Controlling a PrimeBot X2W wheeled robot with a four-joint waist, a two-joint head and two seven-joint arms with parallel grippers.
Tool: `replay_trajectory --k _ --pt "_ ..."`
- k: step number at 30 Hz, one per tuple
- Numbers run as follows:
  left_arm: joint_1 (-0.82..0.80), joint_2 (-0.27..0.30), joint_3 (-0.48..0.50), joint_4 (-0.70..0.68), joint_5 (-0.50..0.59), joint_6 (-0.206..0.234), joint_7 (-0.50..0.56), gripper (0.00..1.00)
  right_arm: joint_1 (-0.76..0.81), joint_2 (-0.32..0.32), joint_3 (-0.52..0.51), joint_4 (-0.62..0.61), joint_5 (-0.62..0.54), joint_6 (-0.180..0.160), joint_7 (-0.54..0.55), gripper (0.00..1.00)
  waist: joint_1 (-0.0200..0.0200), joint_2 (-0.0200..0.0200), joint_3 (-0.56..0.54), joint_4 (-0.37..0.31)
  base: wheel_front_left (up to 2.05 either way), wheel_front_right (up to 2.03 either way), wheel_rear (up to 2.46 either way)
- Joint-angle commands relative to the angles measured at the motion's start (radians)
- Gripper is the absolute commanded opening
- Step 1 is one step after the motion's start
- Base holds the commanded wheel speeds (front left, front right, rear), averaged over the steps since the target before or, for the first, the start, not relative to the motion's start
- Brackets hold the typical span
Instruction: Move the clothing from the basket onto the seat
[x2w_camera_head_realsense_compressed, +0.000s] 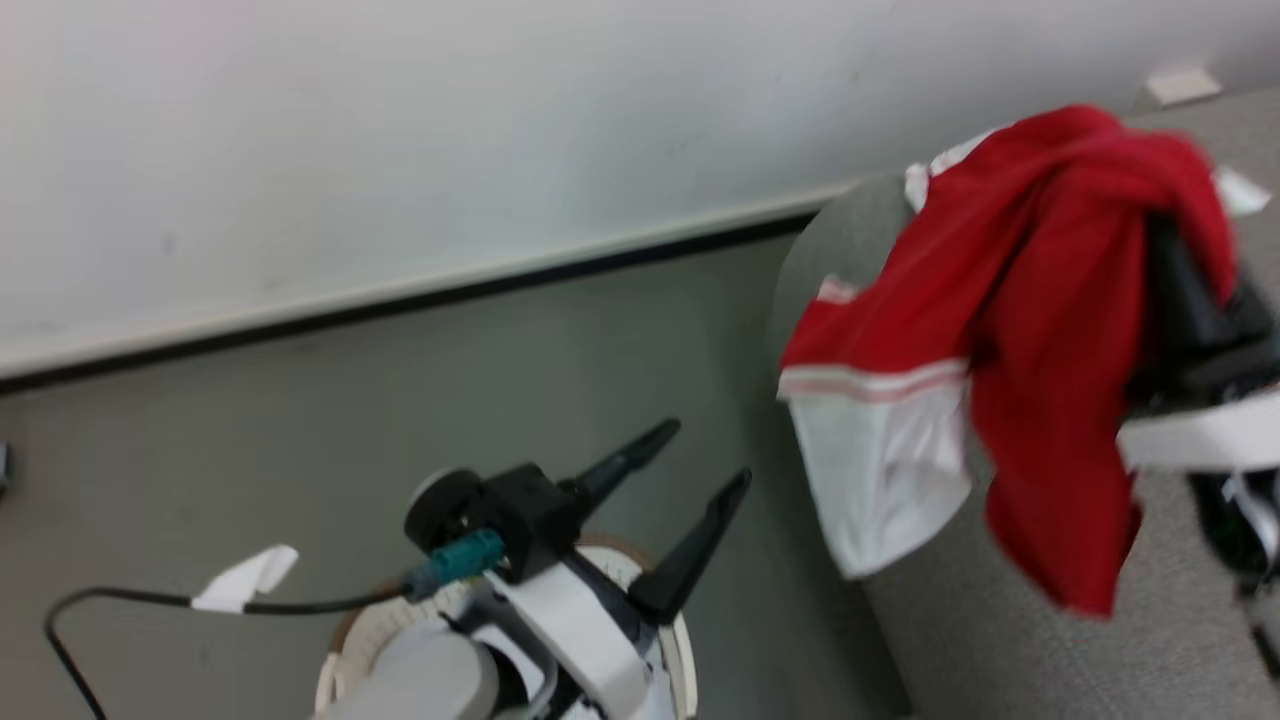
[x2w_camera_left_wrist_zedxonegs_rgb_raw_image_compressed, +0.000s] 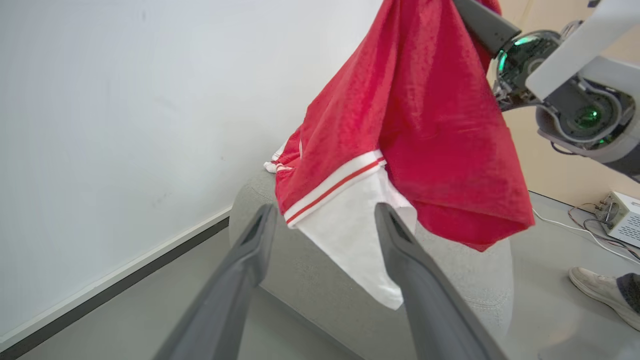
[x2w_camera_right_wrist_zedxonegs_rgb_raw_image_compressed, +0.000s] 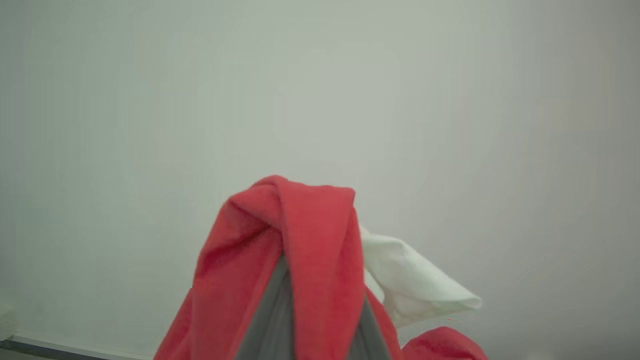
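Against the white wall (x2w_camera_head_realsense_compressed: 400, 150), above grey floor (x2w_camera_head_realsense_compressed: 300, 420), the right gripper (x2w_camera_head_realsense_compressed: 1175, 280) pinches the red clothing (x2w_camera_head_realsense_compressed: 1050, 300) aloft, its folds hanging over the light grey seat (x2w_camera_head_realsense_compressed: 1000, 640) corner. The left gripper (x2w_camera_head_realsense_compressed: 707, 452) hovers spread wide above the basket (x2w_camera_head_realsense_compressed: 684, 650).

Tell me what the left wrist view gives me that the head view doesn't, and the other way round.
Left wrist view adds a person's pale shoe and a small white box with cables. Head view adds the oval cream-white plastic basket below the left gripper and a black cable with a white tag. Both show the bright red garment with white sleeve panels hanging from the shut right gripper at the light grey upholstered seat, and the left gripper open and empty.
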Motion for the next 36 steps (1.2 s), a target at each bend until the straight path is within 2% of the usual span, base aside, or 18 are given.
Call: replay_trajectory --k 1,5,9,15,20,23,28,30,31,33,36 --pt "-0.031 0.012 0.007 -0.009 0.016 -0.01 0.003 1.0 -0.046 0.009 -0.034 0.012 -0.024 -0.003 0.0 0.0 -0.0001 -0.0001 0.121 0.033 0.0 0.0 0.0" --pt "-0.122 0.039 0.036 -0.042 0.034 -0.041 -0.002 1.0 -0.228 0.069 -0.203 0.047 -0.119 -0.003 0.034 0.0 -0.0001 -0.0001 0.28 0.071 0.0 0.0 0.0" --pt "-0.199 0.057 0.062 -0.064 0.035 -0.074 -0.005 1.0 -0.419 0.101 -0.398 0.06 -0.22 -0.003 0.093 0.0 -0.0001 -0.0001 0.416 0.103 0.0 0.0 0.0" --pt "-0.261 0.075 0.083 -0.055 0.041 -0.108 -0.03 1.0 -0.597 0.094 -0.686 0.076 -0.37 -0.003 0.164 0.0 -0.0001 -0.0001 0.52 0.129 0.0 0.0 0.0" --pt "-0.267 0.066 0.075 -0.042 0.033 -0.12 -0.044 1.0 -0.591 0.074 -0.896 0.134 -0.498 -0.003 0.203 0.0 -0.0001 -0.0001 0.547 0.134 0.0 0.0 0.0" --pt "-0.263 0.062 0.072 -0.042 0.025 -0.123 -0.05 1.0 -0.553 0.113 -1.056 0.171 -0.57 -0.003 0.187 0.0 -0.0001 -0.0001 0.557 0.137 0.0 0.0 0.0" --pt "-0.246 0.067 0.067 -0.031 0.02 -0.123 -0.06 1.0 -0.476 0.169 -1.244 0.254 -0.687 -0.003 0.154 0.0 -0.0001 -0.0001 0.556 0.142 0.0 0.0 0.0" --pt "-0.237 0.069 0.068 -0.027 0.015 -0.121 -0.062 1.0 -0.458 0.187 -1.298 0.285 -0.716 -0.003 0.136 0.23 -0.0001 -0.0001 0.547 0.143 0.0 0.0 0.0" --pt "-0.233 0.069 0.068 -0.024 0.011 -0.118 -0.066 1.0 -0.45 0.195 -1.313 0.3 -0.731 -0.003 0.127 0.38 -0.0001 -0.0001 0.54 0.143 0.0 0.0 0.0" --pt "-0.225 0.071 0.071 -0.019 0.007 -0.114 -0.069 1.0 -0.436 0.208 -1.322 0.327 -0.749 -0.003 0.113 1.0 -0.0001 -0.0001 0.521 0.143 0.0 0.0 0.0" --pt "-0.207 0.074 0.076 -0.002 0.003 -0.104 -0.081 1.0 -0.404 0.214 -1.289 0.36 -0.773 -0.003 0.094 1.0 -0.0001 -0.0001 0.488 0.138 0.0 0.0 0.0"
